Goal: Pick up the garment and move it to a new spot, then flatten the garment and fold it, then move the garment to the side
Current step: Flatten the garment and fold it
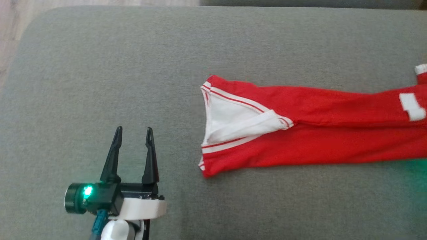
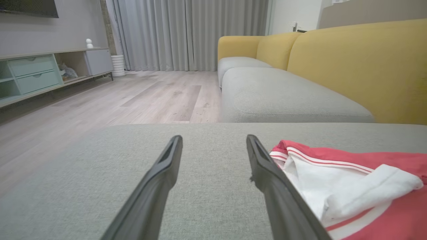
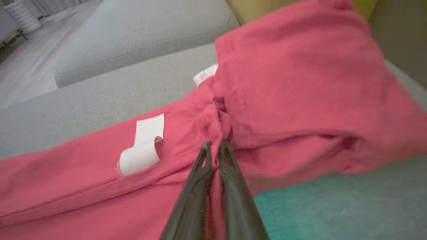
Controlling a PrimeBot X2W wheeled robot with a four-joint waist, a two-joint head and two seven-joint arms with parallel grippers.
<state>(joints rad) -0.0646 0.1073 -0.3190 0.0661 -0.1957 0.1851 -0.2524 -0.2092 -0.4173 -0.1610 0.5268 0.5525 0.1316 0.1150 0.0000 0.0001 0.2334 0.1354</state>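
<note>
- The red garment (image 1: pixel 317 146) lies stretched across the right half of a grey cushion (image 1: pixel 100 66), and its far end runs past the right edge of the head view.
- Its open end faces the middle of the cushion and shows a white inner lining (image 1: pixel 230 120) edged with white and red stripes. One white flap is folded over the opening.
- A white label (image 1: pixel 412 106) sits on the red cloth near the right edge, partly curled.
- The left claw (image 1: pixel 134 128) hovers at the lower left of the head view. Its two dark fingers are spread apart with nothing between them, and it is well apart from the garment's open end.
- A green light (image 1: pixel 87 191) glows on the side of its wrist.
- In the left wrist view, the left claw (image 2: pixel 214 137) points across the cushion (image 2: pixel 83 173), with the garment (image 2: pixel 367 156) just beside its right finger.
- Beyond lie a wood floor (image 2: pixel 133 93), grey curtains (image 2: pixel 186 33) and a yellow sofa back (image 2: pixel 350 66).
- In the right wrist view, the right claw (image 3: pixel 216 144) is pinched together on a bunched ridge of the garment (image 3: pixel 283 83).
- The cloth beyond its tips is blurred.
- The label (image 3: pixel 143 150) lies to the left of the tips.
</note>
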